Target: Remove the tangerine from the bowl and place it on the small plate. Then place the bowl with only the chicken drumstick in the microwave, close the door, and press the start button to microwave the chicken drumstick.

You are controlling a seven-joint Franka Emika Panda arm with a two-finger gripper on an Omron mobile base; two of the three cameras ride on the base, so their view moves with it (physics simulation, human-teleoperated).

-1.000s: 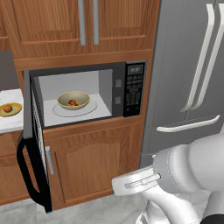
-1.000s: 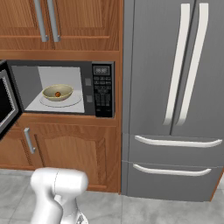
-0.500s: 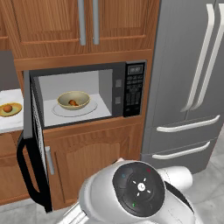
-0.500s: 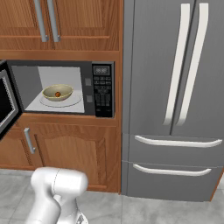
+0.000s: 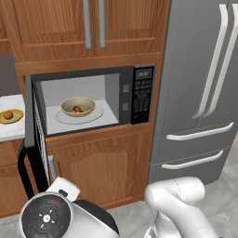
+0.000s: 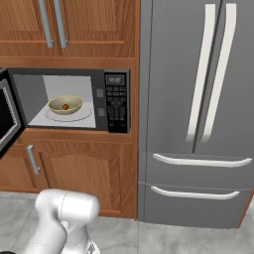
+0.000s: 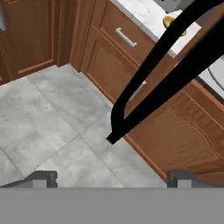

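The black microwave (image 5: 93, 100) stands open, its door (image 5: 36, 139) swung out left. Inside it, the olive-tan bowl (image 5: 78, 106) sits upright holding the reddish-brown drumstick (image 5: 77, 109). Left of the microwave, the orange tangerine (image 5: 8, 115) rests on the yellow-rimmed plate (image 5: 16, 117).

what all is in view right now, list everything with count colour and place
black built-in microwave: 1, black, in the wooden cabinetry, open
black dark-glass door: 1, black, swung open to the left, curved bar handle
olive-tan bowl: 1, inside the microwave on its turntable
reddish-brown chicken drumstick: 1, in the bowl
small yellow-rimmed plate: 1, on the white counter at left
bright orange tangerine: 1, on the plate
grey refrigerator: 1, right of the microwave
wooden cabinets: brown, above and below
gripper: 1, dark tips, open, near the door handle
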